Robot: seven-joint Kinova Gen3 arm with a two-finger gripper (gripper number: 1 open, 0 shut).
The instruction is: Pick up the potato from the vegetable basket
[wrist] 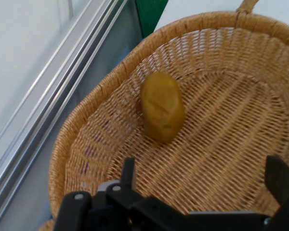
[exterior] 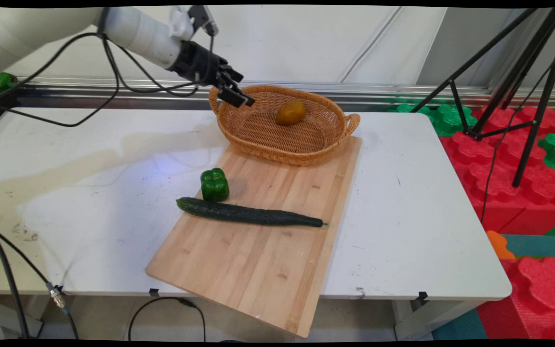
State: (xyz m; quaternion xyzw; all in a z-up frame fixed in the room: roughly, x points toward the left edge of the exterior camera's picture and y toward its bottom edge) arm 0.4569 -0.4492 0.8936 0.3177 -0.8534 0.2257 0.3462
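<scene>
My gripper (exterior: 239,92) (wrist: 204,175) hangs open over the left end of a wicker basket (exterior: 258,140) (wrist: 231,144), with nothing between its fingers. A yellow-brown potato (exterior: 290,113) (wrist: 162,107) lies inside the basket toward its far side, a little ahead of the fingertips. The basket rests on the far end of a wooden cutting board (exterior: 258,260). A green bell pepper (exterior: 214,184) stands near the board's left edge. Just in front of it a long dark cucumber (exterior: 251,214) lies across the board.
The white table (exterior: 89,193) stretches left of the board, with a metal rail and wall behind. A black tripod (exterior: 523,96) and red and green foam blocks (exterior: 508,164) stand beyond the table's right edge. Black cables (exterior: 113,82) hang from the arm.
</scene>
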